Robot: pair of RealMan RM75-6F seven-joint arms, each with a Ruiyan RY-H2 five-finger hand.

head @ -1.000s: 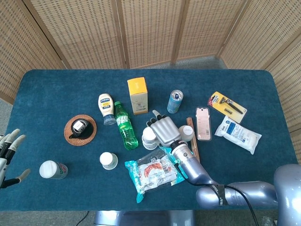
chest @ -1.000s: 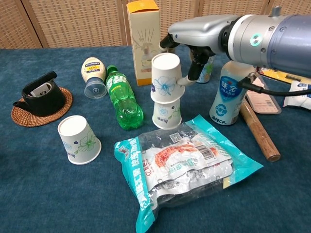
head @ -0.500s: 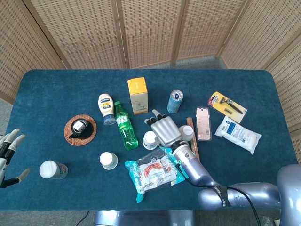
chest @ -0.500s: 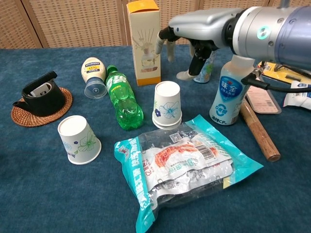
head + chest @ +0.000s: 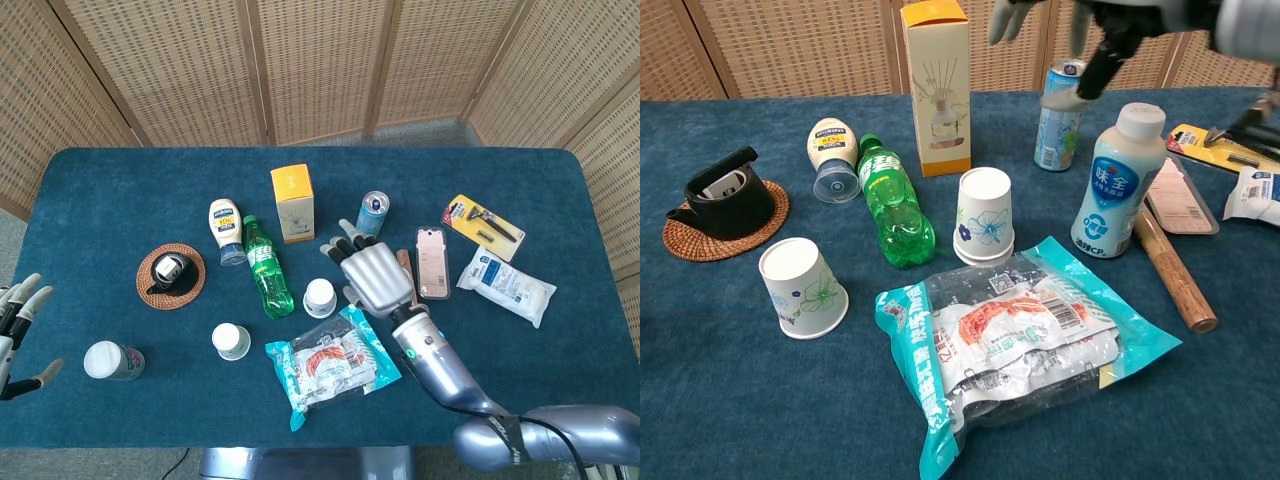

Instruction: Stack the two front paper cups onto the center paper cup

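Your right hand hovers open, empty, above the table near the can, clear of the stacked cups (mouth down); the remaining cup stands tilted; left hand open.

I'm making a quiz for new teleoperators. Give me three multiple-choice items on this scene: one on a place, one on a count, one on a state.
1. Where is the stacked cup pair?
A. On the coaster
B. Between the green bottle and the white bottle
C. On the snack bag

2. How many single, unstacked paper cups show in the chest view?
A. One
B. Two
C. Three

3. What is the right hand doing?
A. Holding a cup
B. Pressing the can
C. Holding nothing, fingers apart

Answers:
1 B: the pair stands on the table with a bottle on either side.
2 A: only the lone cup at front left stands single.
3 C: the head view shows it spread above the table with nothing in it.
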